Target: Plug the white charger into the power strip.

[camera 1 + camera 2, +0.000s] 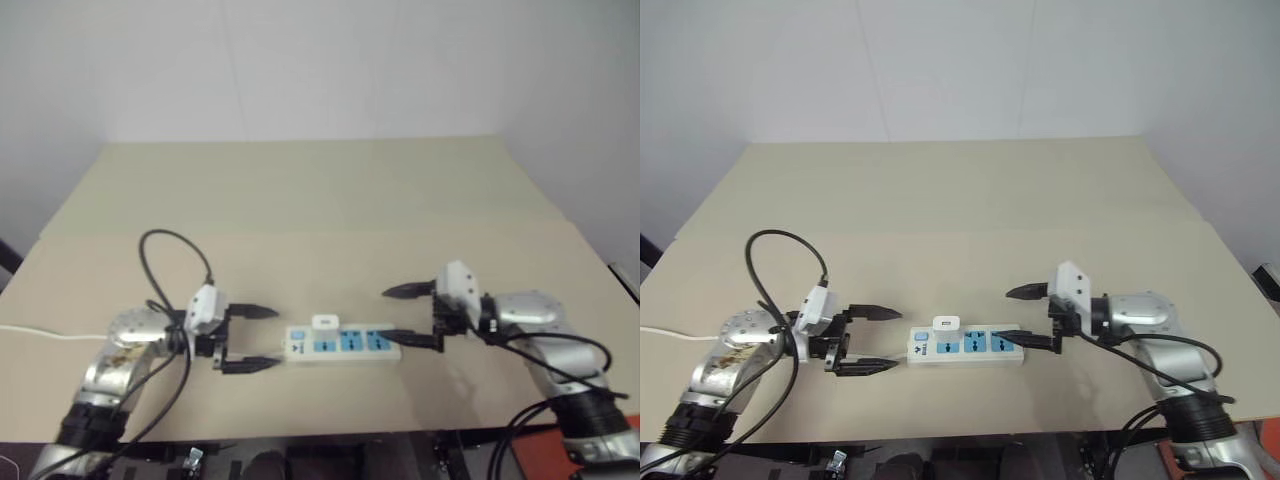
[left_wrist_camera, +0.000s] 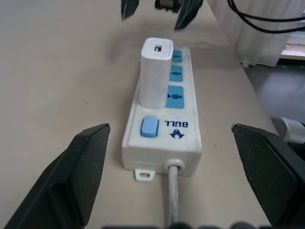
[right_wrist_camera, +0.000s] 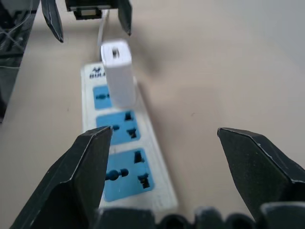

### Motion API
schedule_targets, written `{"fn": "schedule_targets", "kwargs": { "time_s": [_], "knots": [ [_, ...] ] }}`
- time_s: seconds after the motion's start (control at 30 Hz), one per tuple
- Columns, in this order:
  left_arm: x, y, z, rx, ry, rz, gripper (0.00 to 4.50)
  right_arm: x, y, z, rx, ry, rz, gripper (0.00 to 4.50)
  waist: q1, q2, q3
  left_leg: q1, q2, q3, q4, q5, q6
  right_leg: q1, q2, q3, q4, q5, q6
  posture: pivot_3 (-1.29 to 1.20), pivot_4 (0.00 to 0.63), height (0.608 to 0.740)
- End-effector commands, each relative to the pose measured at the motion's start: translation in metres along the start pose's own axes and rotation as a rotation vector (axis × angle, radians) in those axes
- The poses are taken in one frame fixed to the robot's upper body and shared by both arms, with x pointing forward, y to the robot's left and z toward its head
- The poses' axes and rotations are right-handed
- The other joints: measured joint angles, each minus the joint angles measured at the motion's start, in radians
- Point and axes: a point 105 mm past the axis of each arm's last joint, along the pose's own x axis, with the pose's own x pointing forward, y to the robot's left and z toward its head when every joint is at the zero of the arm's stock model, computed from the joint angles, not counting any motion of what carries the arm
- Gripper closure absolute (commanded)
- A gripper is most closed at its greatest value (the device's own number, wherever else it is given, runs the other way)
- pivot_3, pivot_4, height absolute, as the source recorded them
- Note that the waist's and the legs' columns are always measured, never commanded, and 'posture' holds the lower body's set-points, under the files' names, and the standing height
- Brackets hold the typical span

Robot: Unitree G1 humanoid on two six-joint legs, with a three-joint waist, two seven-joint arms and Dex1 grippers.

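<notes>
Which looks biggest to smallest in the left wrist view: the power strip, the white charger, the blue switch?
1. power strip, the long white bar.
2. white charger, standing upright in the socket nearest the switch.
3. blue switch, clearly smallest.

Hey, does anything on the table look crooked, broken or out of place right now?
Nothing stands out. The white charger stands upright in the socket of the power strip nearest the switch, and the strip lies flat on the table.
</notes>
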Motion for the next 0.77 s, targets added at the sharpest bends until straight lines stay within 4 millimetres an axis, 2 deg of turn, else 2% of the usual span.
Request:
{"fn": "schedule_targets", "kwargs": {
  "time_s": [0.03,0.13,0.27,0.5,0.77],
  "knots": [
    [-0.02,0.003,0.022,0.046,-0.022,0.062,0.02,-0.026,-0.003,0.021,-0.044,-0.025,-0.07,0.29,0.001,0.0,0.001,0.0,0.0,0.0,0.0,0.0,0.0,0.001,0.0,0.0,0.0,0.0,0.0,0.0,0.15,0.74],
    [-0.035,0.001,0.028,0.045,-0.004,0.11,0.02,-0.046,-0.001,0.022,-0.039,0.006,-0.118,0.29,0.005,0.0,0.002,0.001,0.0,0.0,0.0,0.0,0.0,0.002,0.0,-0.001,-0.001,0.0,0.0,0.0,0.15,0.74],
    [-0.048,-0.003,0.024,0.023,0.057,0.146,0.02,-0.062,0.0,0.019,-0.025,0.037,-0.159,0.29,0.002,0.001,0.003,0.002,0.0,0.0,0.0,0.0,0.0,0.003,0.0,-0.001,-0.001,0.0,0.0,0.0,0.15,0.74],
    [-0.045,-0.007,0.021,0.002,0.062,0.157,0.02,-0.067,0.002,0.015,-0.009,0.062,-0.207,0.29,0.001,0.001,0.004,0.005,0.001,0.008,0.0,0.0,0.0,0.006,0.001,-0.001,0.0,0.0,0.0,0.0,0.15,0.74],
    [-0.041,-0.003,0.023,0.007,0.06,0.146,0.02,-0.066,0.002,0.011,-0.014,0.079,-0.21,0.29,0.002,0.001,0.005,0.005,0.001,0.009,0.0,0.0,0.0,0.006,0.0,-0.001,-0.001,0.0,0.0,0.0,0.15,0.74]
  ]
}}
